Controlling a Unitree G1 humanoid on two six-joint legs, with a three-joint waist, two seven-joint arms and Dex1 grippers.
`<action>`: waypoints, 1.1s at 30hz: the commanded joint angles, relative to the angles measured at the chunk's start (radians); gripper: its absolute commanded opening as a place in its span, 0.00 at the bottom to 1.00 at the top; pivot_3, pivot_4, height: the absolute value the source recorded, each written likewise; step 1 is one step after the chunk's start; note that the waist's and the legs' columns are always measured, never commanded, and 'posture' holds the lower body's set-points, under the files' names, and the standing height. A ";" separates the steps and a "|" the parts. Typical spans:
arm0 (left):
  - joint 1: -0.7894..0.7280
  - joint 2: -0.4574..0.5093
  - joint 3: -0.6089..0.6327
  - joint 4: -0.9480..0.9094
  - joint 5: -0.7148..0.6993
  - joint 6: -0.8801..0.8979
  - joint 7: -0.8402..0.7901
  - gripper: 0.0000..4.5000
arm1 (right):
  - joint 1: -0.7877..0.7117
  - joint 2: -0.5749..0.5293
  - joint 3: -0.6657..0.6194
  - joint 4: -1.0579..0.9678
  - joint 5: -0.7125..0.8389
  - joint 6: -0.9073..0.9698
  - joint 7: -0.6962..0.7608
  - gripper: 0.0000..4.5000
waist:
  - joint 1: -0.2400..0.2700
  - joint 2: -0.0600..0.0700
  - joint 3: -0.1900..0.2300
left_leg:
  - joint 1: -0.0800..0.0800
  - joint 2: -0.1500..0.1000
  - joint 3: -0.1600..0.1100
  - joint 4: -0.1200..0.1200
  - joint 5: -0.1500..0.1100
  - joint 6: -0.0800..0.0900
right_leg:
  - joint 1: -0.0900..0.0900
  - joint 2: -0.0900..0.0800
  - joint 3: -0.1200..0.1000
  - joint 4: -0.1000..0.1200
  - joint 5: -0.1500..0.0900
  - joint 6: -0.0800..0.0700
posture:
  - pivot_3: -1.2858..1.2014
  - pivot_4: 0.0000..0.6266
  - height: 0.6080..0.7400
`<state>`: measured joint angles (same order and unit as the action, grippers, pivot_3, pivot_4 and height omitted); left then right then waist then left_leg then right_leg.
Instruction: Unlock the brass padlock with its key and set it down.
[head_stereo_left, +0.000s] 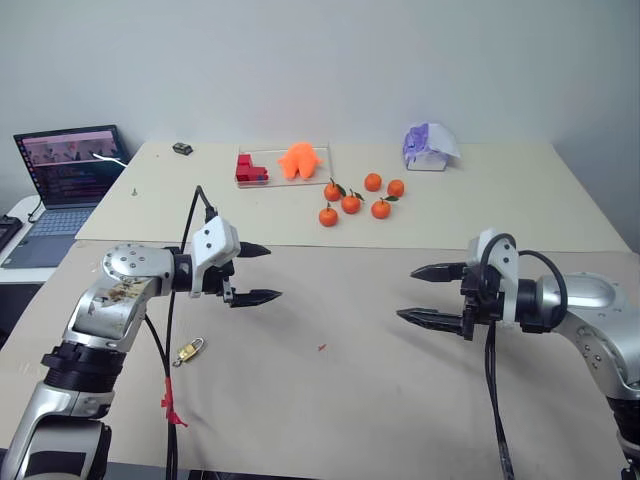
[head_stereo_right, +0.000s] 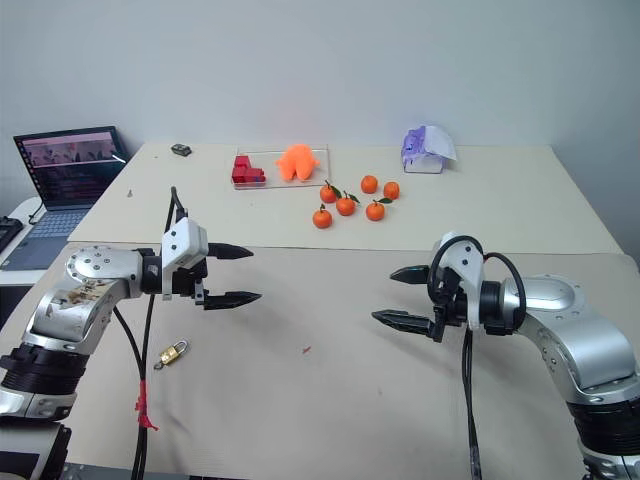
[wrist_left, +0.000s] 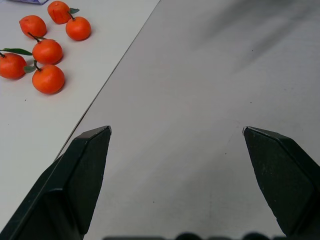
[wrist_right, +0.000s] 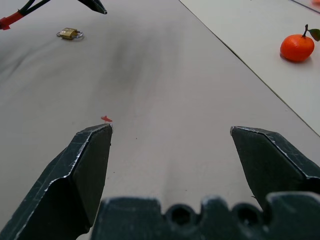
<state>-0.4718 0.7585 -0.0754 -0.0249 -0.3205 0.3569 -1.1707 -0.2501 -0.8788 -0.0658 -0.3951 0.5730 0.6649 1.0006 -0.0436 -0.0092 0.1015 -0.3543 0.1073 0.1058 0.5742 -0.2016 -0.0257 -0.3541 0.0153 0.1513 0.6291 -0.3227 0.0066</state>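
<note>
Padlock (head_stereo_left: 189, 350): laid flat on the near tan sheet (head_stereo_left: 330, 400), below and just nearer than the left gripper; nothing is touching it.
Key: not made out with certainty; a small ring is seen at the padlock's end.
Left gripper (head_stereo_left: 262, 273): held above the sheet, fingers spread wide, nothing between them.
Right gripper (head_stereo_left: 422, 294): held above the sheet, well apart from the padlock, fingers spread wide and empty.
Tangerines (head_stereo_left: 351, 203): six, grouped on the far table (head_stereo_left: 500, 200).
Red scrap (head_stereo_left: 321, 348): seen on the sheet between the grippers.
Laptop (head_stereo_left: 68, 165): open, at far left.
</note>
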 joint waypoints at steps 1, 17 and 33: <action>0.015 0.007 0.035 -0.039 -0.022 0.018 0.014 1.00 | -0.037 0.007 -0.004 -0.007 0.007 -0.017 0.006 0.99 | 0.000 0.000 0.000 | 0.000 0.000 0.000 0.000 0.000 0.000 | 0.000 0.000 0.000 0.000 0.000 0.000 | 0.52 0.24 0.87; 0.041 -0.012 0.109 -0.100 -0.109 0.141 0.112 1.00 | -0.070 0.059 -0.006 0.020 0.015 -0.006 -0.027 0.99 | 0.003 0.000 0.000 | 0.000 -0.001 -0.001 0.000 0.000 0.000 | 0.000 -0.001 -0.001 0.000 0.000 0.000 | 0.52 0.24 0.87; 0.061 -0.018 0.091 -0.106 -0.089 0.131 0.142 1.00 | -0.055 0.055 -0.002 0.002 0.019 -0.004 -0.024 0.99 | 0.000 0.000 0.000 | 0.000 -0.001 -0.002 0.000 0.000 0.000 | 0.000 -0.001 -0.001 0.000 0.000 -0.001 | 0.52 0.24 0.87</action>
<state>-0.4047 0.7214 0.0023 -0.1023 -0.3949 0.4863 -1.0151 -0.2981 -0.8113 -0.0455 -0.3604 0.5731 0.6620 0.9654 -0.0434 -0.0088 0.1013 -0.3543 0.1060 0.1041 0.5741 -0.2015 -0.0258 -0.3537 0.0145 0.1506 0.6294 -0.3224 0.0060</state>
